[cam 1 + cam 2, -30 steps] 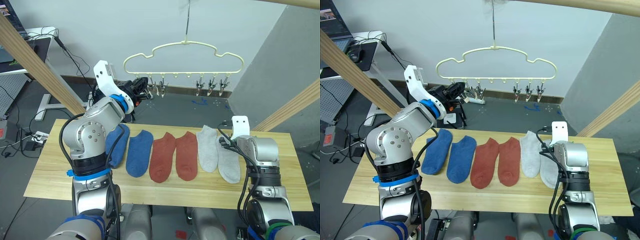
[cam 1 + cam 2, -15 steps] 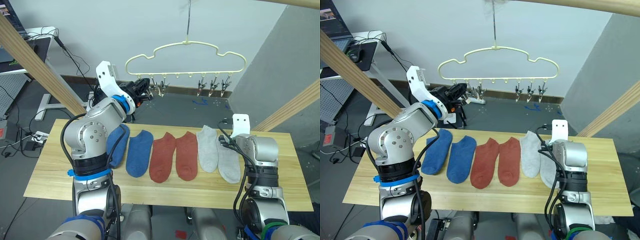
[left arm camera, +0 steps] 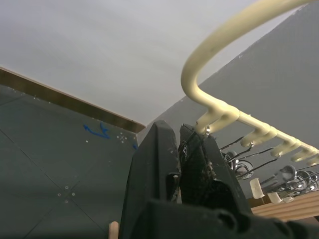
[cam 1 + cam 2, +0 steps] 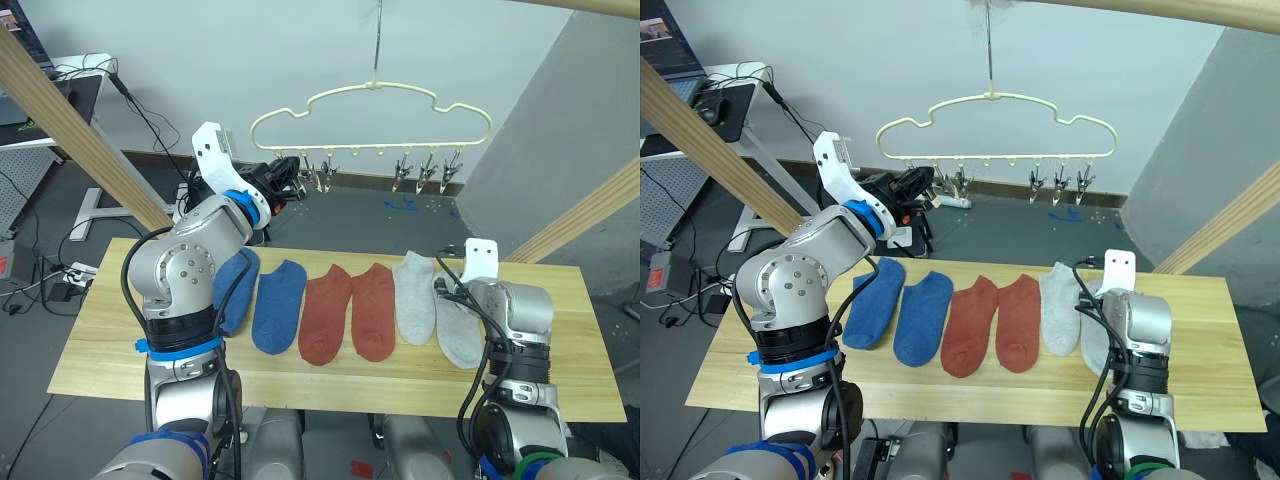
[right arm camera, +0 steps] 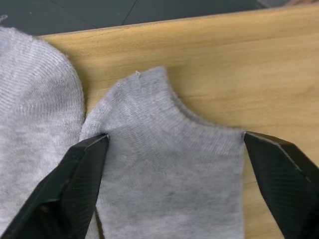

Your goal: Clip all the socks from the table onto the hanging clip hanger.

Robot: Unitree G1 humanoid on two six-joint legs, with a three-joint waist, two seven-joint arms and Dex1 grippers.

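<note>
Six socks lie in a row on the table (image 4: pixel 100 340) below the clip hanger (image 4: pixel 370 115): two blue, two rust-red, two light grey. Right gripper (image 5: pixel 172 164) is low over the rightmost grey sock (image 5: pixel 169 169), fingers (image 5: pixel 75 184) spread wide, one at each edge of the sock's end. Left gripper (image 3: pixel 180 144) is raised at the hanger's leftmost clip (image 4: pixel 299 172), fingers pressed together around that clip's metal.

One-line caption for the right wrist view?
Open right gripper straddles a grey sock on the table.
</note>
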